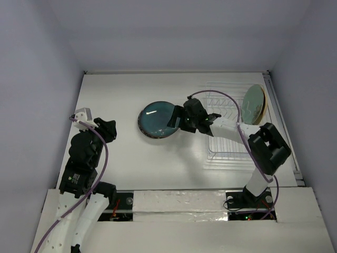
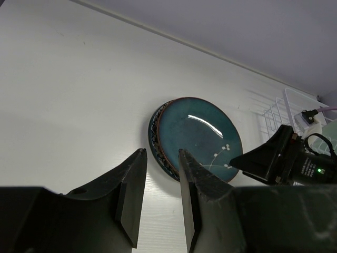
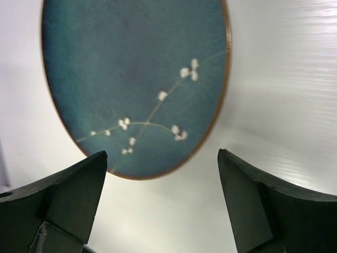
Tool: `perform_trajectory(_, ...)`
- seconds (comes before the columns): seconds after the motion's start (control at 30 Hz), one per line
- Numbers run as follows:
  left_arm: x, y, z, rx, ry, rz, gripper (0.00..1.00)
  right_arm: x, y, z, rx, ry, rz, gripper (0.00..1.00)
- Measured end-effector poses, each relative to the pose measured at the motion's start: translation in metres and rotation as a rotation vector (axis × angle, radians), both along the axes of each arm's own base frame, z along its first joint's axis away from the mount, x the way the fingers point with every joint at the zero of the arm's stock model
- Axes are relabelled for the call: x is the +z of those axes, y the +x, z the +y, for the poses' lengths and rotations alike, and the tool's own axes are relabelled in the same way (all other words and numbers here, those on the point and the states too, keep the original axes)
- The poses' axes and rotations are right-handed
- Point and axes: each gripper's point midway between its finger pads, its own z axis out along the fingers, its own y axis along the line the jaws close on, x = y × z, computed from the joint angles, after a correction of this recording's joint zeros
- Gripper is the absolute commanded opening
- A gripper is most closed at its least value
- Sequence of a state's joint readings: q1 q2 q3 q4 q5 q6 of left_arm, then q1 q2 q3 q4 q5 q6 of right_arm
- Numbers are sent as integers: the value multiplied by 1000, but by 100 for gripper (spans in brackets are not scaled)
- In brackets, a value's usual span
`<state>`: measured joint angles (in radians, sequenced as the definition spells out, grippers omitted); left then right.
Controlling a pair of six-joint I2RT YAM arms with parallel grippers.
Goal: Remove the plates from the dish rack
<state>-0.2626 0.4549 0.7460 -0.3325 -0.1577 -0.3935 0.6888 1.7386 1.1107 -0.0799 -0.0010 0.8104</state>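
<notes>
Your right end effector (image 3: pixel 163 174) hovering at right rim of teal plate (image 3: pixel 137 79), fingers standing wide apart, clamping nothing. Teal plate lying flat atop patterned plate (image 2: pixel 153 138) on worktop (image 1: pixel 131 163), left of dish rack (image 1: pixel 226 150). Pale green plate (image 1: pixel 254 104) and tan plate (image 1: pixel 265 108) standing upright at rack's far right end. Your left end effector (image 2: pixel 160 174) hanging over worktop, fingers sitting narrowly apart, holding nothing.
</notes>
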Motion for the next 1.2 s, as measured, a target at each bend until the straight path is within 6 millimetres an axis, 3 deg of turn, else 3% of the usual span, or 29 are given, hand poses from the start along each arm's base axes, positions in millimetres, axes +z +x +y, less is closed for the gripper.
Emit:
perform_trajectory(0.07,0,0,0,0,0,0,28,3,-3,-10,7,-52,-10,90)
perform_trajectory(0.13,0,0,0,0,0,0,28,8,-7,-23,7,-110,-27,83)
perform_trajectory(0.23,0,0,0,0,0,0,28,29,-10,-48,-26,-191,-77,43)
perform_trajectory(0.27,0,0,0,0,0,-1,28,40,-11,-59,-50,-217,-105,16)
perform_trajectory(0.33,0,0,0,0,0,-1,28,72,-12,-84,-118,-255,-180,0)
perform_trajectory(0.43,0,0,0,-1,0,-1,28,121,-11,-133,-260,-303,-287,0)
perform_trajectory(0.53,0,0,0,-2,-1,-2,28,161,0,-209,-481,-359,-358,0)
perform_trajectory(0.63,2,-1,0,-3,-3,-8,28,169,3,-286,-684,-466,-348,0)
perform_trajectory(0.7,2,-2,0,-3,-3,-10,28,164,-1,-321,-765,-544,-312,8)
perform_trajectory(0.87,2,-2,-3,-17,-4,-10,28,147,-3,-363,-825,-648,-228,33)
perform_trajectory(0.97,2,-3,-5,-23,-3,-10,28,136,-1,-379,-839,-672,-182,42)
perform_trajectory(1.2,2,-3,-5,-23,-3,-10,28,110,15,-393,-824,-721,-91,42)
